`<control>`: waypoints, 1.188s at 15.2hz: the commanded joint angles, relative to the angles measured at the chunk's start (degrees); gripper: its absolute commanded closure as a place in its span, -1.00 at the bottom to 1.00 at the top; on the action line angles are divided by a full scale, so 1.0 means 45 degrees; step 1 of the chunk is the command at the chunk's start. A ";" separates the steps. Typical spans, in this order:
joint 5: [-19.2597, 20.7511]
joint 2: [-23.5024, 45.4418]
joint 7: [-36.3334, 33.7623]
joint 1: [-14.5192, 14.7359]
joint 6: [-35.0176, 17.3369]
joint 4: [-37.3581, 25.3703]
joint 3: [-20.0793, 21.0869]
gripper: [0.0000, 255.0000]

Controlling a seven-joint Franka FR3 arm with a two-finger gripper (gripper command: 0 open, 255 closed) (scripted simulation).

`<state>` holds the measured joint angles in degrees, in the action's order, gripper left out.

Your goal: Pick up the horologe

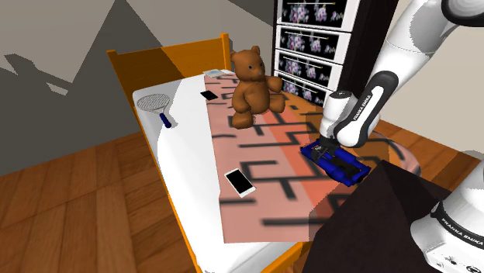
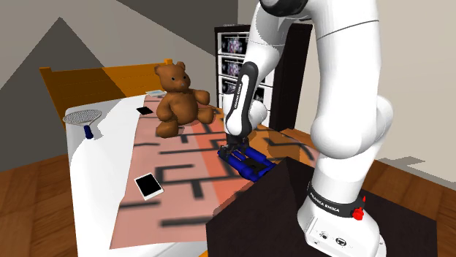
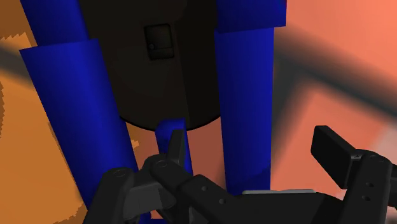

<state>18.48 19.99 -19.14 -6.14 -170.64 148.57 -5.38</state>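
Note:
The horologe (image 1: 339,163) is a blue frame with a dark, round-edged body, lying flat on the patterned bedspread near the stand. In the second exterior view the horologe (image 2: 248,162) lies just behind the stand's corner. My black gripper (image 1: 322,146) is right down on its end nearest the teddy bear, and the gripper (image 2: 232,147) points straight down at it. In the wrist view the gripper (image 3: 251,153) is open. One blue bar (image 3: 245,95) of the clock stands between the fingers, and the far finger (image 3: 334,153) is clear of it.
A brown teddy bear (image 1: 252,81) sits further up the bed. A white tablet (image 1: 240,181), a small black phone (image 1: 209,95) and a racket (image 1: 157,105) lie on the bed too. The orange headboard (image 1: 171,54) and a drawer unit (image 1: 310,46) stand behind.

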 commanded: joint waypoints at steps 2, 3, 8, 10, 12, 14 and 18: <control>0.0038 0.0140 -0.0037 0.0035 -0.0121 -0.0030 -0.0051 -1.00; 0.0037 0.0137 -0.0039 0.0037 -0.0119 -0.0030 -0.0051 1.00; 0.0038 0.0136 -0.0034 0.0033 -0.0122 -0.0026 -0.0052 1.00; 0.0038 0.0134 -0.0031 0.0029 -0.0122 -0.0023 -0.0052 1.00; 0.0038 0.0140 -0.0037 0.0035 -0.0121 -0.0030 -0.0051 1.00; -0.0068 -0.0312 0.0092 -0.0094 0.0216 0.0090 0.0096 1.00; -0.0353 -0.1204 0.0395 -0.0330 0.0908 0.0295 0.0389 1.00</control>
<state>17.24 15.62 -17.71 -7.37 -167.35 149.70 -3.97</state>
